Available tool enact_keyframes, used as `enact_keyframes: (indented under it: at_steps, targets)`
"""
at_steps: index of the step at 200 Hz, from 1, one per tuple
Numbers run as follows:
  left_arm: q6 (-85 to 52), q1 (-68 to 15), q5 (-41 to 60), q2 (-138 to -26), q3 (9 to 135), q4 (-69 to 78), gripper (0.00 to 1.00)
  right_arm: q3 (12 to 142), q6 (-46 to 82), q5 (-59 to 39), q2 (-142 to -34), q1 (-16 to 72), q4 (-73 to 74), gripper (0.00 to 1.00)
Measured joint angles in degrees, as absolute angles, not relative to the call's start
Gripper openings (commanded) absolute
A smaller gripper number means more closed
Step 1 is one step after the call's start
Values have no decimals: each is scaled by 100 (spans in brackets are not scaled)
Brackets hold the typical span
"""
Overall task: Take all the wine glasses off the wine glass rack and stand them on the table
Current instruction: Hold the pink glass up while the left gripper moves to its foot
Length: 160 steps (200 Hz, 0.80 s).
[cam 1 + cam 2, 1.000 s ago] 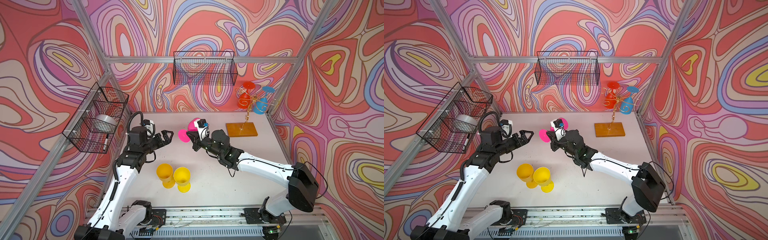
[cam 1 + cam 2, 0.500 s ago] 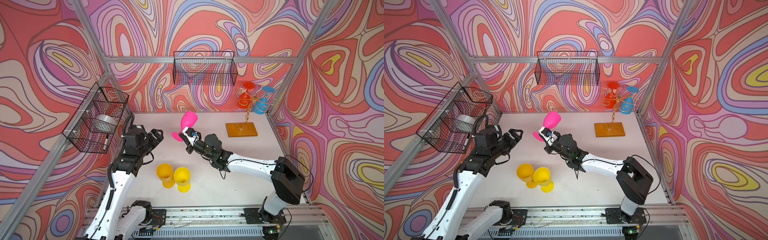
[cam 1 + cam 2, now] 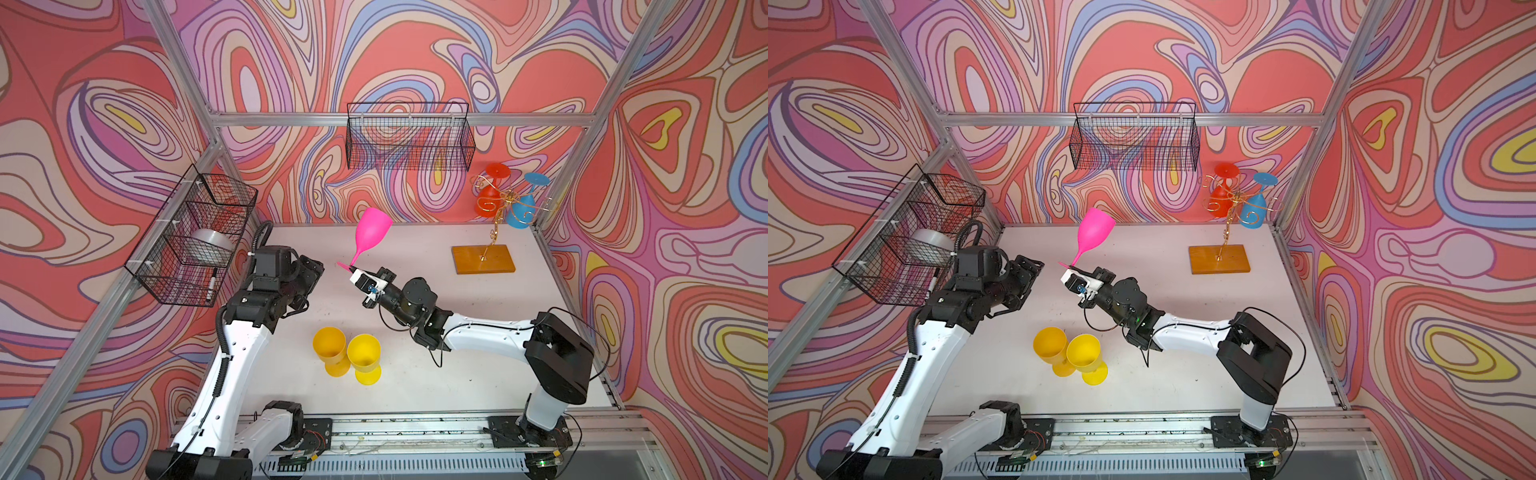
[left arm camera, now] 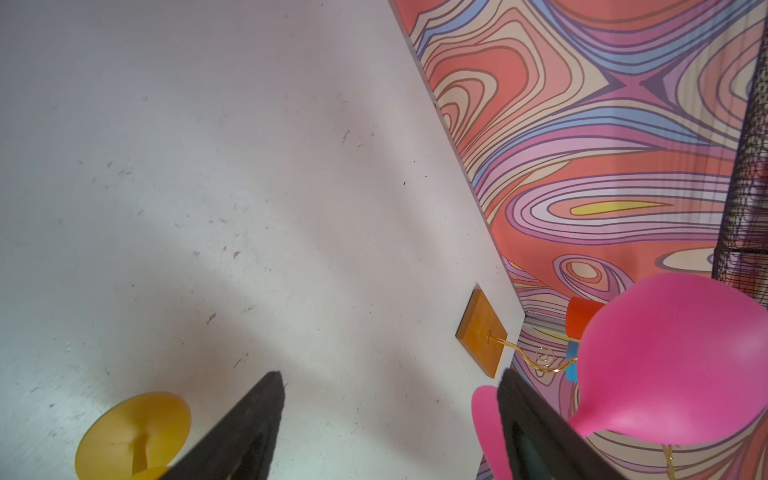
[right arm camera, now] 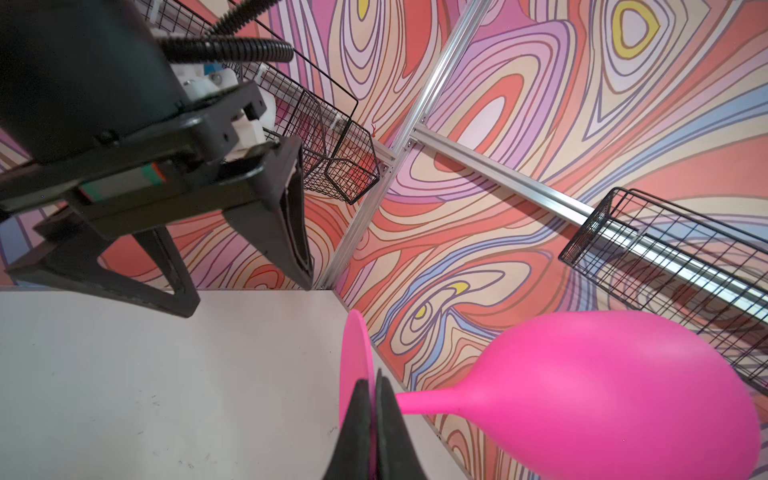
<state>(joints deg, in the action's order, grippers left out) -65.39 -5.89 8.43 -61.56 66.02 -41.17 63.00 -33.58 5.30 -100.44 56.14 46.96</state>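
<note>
Right jaws pinch the pink wine glass point(image 3: 372, 226) by its foot, off the rack point(image 3: 484, 258) at two o'clock. Left jaws are open. Next, maybe stand it softly on the worktop point(image 3: 415, 374)

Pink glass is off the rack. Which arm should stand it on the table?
Right, most likely. The right claw is shut on the foot of the pink glass, bowl tilted up over the table. The left claw is open beside it, holding nothing.
</note>
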Motion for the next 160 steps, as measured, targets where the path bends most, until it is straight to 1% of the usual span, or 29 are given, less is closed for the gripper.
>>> enact_keyframes:
  at_steps: [50, 160]
  targets:
    - [-6884, -589, 1009, -6486, 6949, -4469, 76, 6300, -3736, 628, -10047, 5618, 4980, 0]
    - [-7365, -576, 1474, -7105, 7673, -4783, 71, 6261, -4198, 622, -10047, 5623, 4740, 0]
